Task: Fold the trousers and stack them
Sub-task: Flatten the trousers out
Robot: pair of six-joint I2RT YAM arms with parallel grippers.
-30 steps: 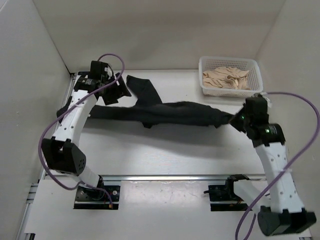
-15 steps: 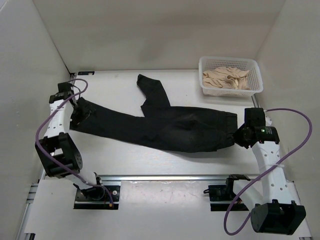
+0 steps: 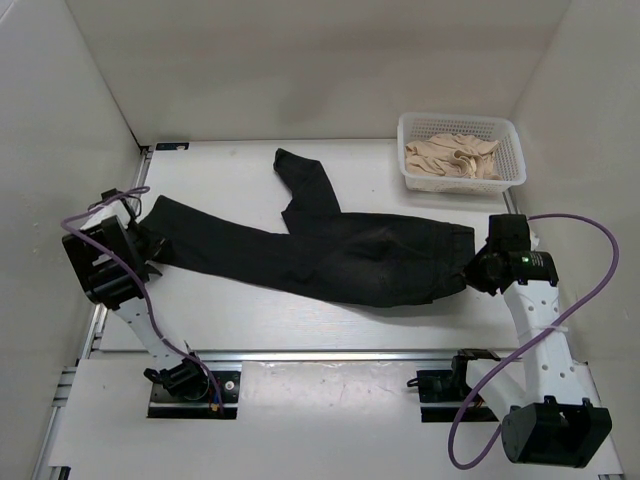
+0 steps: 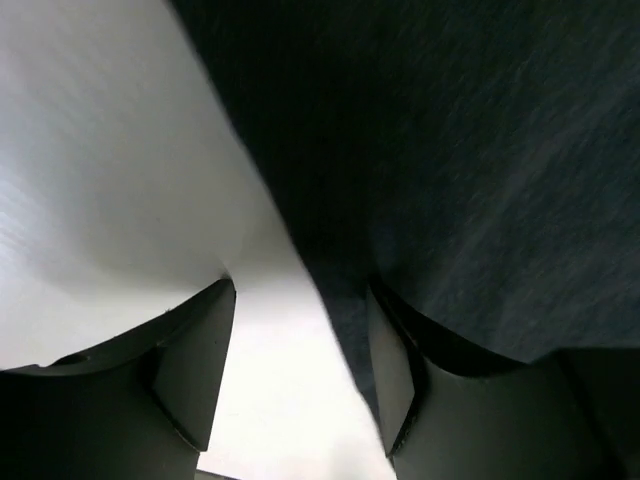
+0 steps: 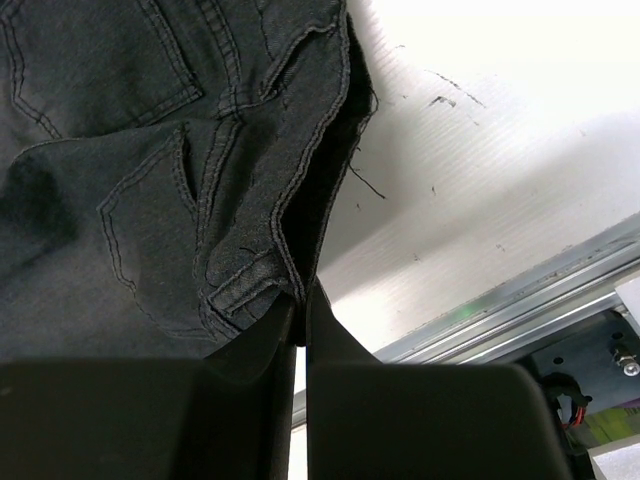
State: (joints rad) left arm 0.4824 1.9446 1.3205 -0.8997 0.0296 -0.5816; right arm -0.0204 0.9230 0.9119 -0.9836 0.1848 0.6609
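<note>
One pair of black trousers (image 3: 330, 250) now lies spread on the tabletop (image 3: 250, 320), the waist end still lifted. The right gripper (image 5: 302, 318) has its jaws clamped on them. The left gripper (image 4: 300, 370) has its jaws apart, seemingly released.

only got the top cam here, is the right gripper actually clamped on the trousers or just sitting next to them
observer: clamped. The right wrist view shows the right gripper shut on the trousers at the waistband edge, beside a belt loop.
operator: and the left one, cant make it out
observer: the left gripper is open. The leg's cloth edge lies in the gap, unclamped, with bare table beside it.
</note>
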